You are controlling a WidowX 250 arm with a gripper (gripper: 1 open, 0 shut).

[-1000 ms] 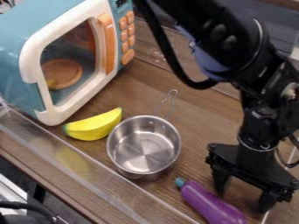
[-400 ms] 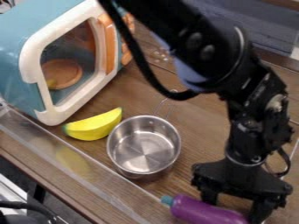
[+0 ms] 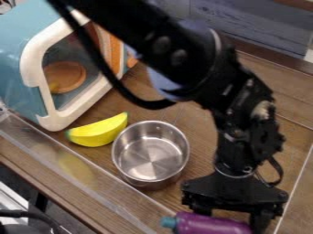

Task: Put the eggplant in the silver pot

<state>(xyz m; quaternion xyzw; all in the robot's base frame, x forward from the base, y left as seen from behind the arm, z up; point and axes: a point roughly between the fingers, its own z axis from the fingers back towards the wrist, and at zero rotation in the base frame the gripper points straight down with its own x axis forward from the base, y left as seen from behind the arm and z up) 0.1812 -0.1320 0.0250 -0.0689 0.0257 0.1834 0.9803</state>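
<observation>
The purple eggplant [image 3: 206, 224] lies on the wooden table at the bottom edge of the view, its greenish stem end pointing left. My gripper [image 3: 230, 216] points straight down over it, open wide, with one black finger [image 3: 191, 203] near the stem end and the other at the right. Whether the fingers touch the eggplant I cannot tell. The silver pot [image 3: 152, 154] stands empty up and to the left of the gripper, its thin wire handle toward the back.
A yellow banana-shaped toy [image 3: 98, 130] lies against the pot's left side. Behind it stands a blue and white toy microwave [image 3: 55, 69] with its door shut. A clear raised edge [image 3: 49, 155] runs along the table's front left.
The gripper has moved down and left in the picture and rolled about its axis, staying open. The eggplant has turned more level and sits slightly further left.
</observation>
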